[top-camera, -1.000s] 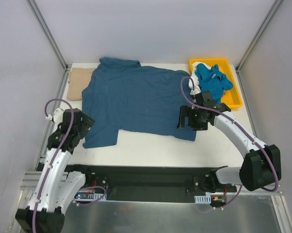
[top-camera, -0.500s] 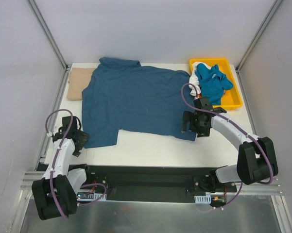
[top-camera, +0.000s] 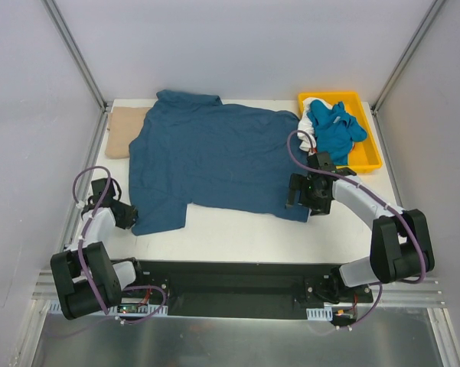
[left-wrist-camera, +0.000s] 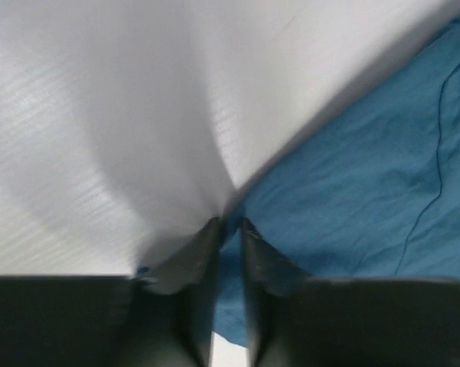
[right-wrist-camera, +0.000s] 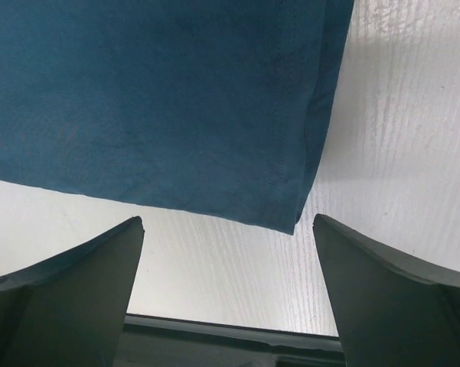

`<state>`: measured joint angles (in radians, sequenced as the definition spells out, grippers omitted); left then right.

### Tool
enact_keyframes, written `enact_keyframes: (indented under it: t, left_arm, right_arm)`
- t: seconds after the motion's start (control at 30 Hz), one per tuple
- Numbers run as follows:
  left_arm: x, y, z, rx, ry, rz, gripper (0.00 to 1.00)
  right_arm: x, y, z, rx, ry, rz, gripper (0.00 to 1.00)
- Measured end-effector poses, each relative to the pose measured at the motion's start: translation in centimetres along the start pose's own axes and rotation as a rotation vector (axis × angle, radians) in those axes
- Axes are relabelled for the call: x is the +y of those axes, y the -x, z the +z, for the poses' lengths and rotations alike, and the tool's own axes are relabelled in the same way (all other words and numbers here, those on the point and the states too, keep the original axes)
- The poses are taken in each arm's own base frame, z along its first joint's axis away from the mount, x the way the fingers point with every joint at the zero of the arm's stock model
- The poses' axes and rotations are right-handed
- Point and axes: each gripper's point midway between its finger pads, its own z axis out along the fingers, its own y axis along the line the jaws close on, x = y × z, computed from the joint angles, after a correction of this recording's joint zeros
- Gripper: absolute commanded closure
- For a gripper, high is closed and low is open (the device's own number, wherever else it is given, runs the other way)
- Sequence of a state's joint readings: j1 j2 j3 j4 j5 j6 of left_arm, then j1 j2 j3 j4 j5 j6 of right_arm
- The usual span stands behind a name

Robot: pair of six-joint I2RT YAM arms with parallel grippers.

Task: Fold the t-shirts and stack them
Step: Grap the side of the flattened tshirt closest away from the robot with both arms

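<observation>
The top view is bright and evenly lit by diffuse light from above, leaving only faint, soft-edged shadows on the white table [top-camera: 237,229] around the dark teal t-shirt [top-camera: 214,157]. The left wrist view is soft and smeared throughout, the left gripper [left-wrist-camera: 228,223] a dark unfocused mass with a broad grey shadow fanning over the table. The right wrist view is crisp on cloth weave and table grain, a thin shadow edging the hem, while the right gripper [right-wrist-camera: 228,220] blurs at the lower corners.
</observation>
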<state>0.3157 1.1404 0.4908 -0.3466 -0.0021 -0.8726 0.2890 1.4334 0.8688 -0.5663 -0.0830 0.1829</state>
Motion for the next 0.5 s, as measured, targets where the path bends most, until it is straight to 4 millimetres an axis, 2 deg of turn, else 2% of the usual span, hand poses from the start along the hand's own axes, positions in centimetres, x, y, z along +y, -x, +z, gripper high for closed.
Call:
enact_keyframes:
  t: [0.03, 0.23, 0.4, 0.43, 0.47, 0.5]
  left_arm:
    - [0.1, -0.2, 0.1, 0.005, -0.002, 0.005, 1.00]
    - [0.4, -1.4, -0.4, 0.009, -0.073, 0.002, 1.00]
    - [1.2, -2.0, -1.8, -0.022, -0.107, -0.002, 0.91]
    - [1.2, -2.0, -2.2, -0.033, -0.114, -0.004, 0.83]
    - [1.3, -1.9, -2.5, -0.043, -0.117, -0.004, 0.70]
    - [1.6, -1.8, -2.8, -0.054, -0.112, -0.003, 0.39]
  right_arm:
    - [0.0, 0.0, 0.0, -0.001, 0.000, 0.001, 0.03]
    - [-0.6, -0.5, -0.1, 0.004, -0.014, 0.016, 0.03]
    - [-1.0, -0.7, -0.7, -0.010, -0.025, 0.030, 0.03]
    - [-1.0, -0.7, -0.8, -0.015, -0.025, 0.030, 0.03]
    - [-1.0, -0.6, -0.9, -0.020, -0.024, 0.030, 0.03]
    - [-1.0, -0.6, -1.0, -0.022, -0.023, 0.029, 0.03]
